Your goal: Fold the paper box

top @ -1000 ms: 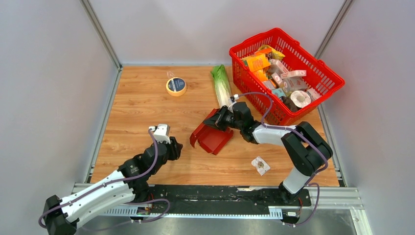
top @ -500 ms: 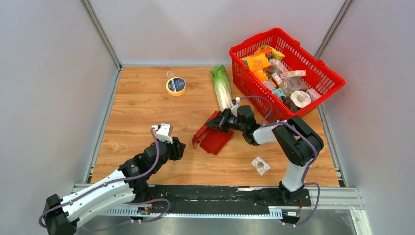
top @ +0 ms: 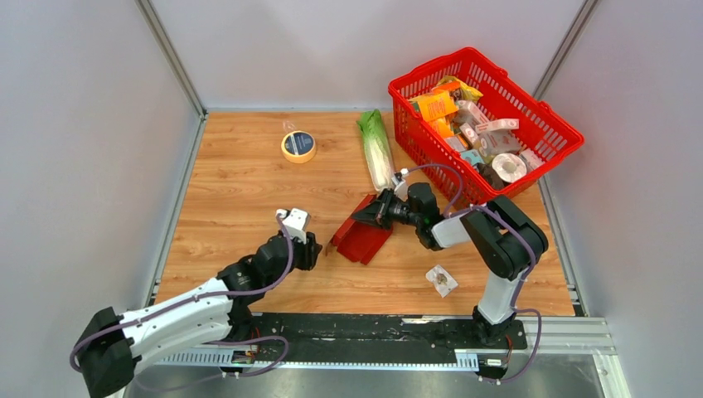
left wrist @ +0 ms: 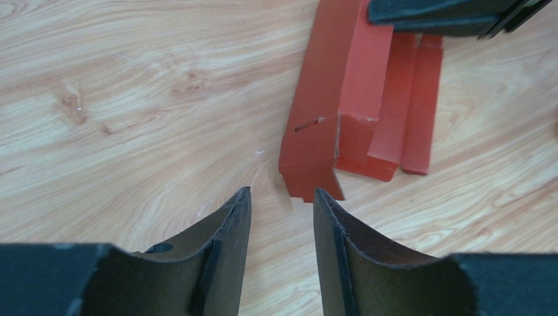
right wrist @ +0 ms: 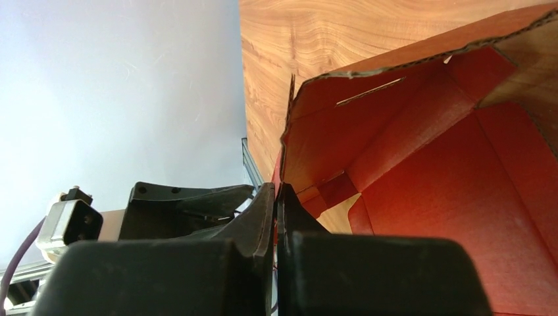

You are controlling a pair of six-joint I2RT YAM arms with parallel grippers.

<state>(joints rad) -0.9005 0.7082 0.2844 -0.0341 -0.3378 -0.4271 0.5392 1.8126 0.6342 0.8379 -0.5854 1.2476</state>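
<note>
The paper box is a dark-red cardboard sheet, half folded, lying at the table's middle. In the left wrist view it lies just beyond my fingertips, its slotted side wall raised. My right gripper is shut on the box's far wall; in the right wrist view the pinched edge sits between the jaws and the red inside opens to the right. My left gripper is open and empty, low over the wood, just left of the box's near corner.
A red mesh basket full of packets stands at the back right. A lettuce lies behind the box. A tape roll sits at the back left. A small wrapped item lies at the front right.
My left gripper has moved right and forward toward the box's near corner. My right gripper has come down a little, and the box looks about the same.
</note>
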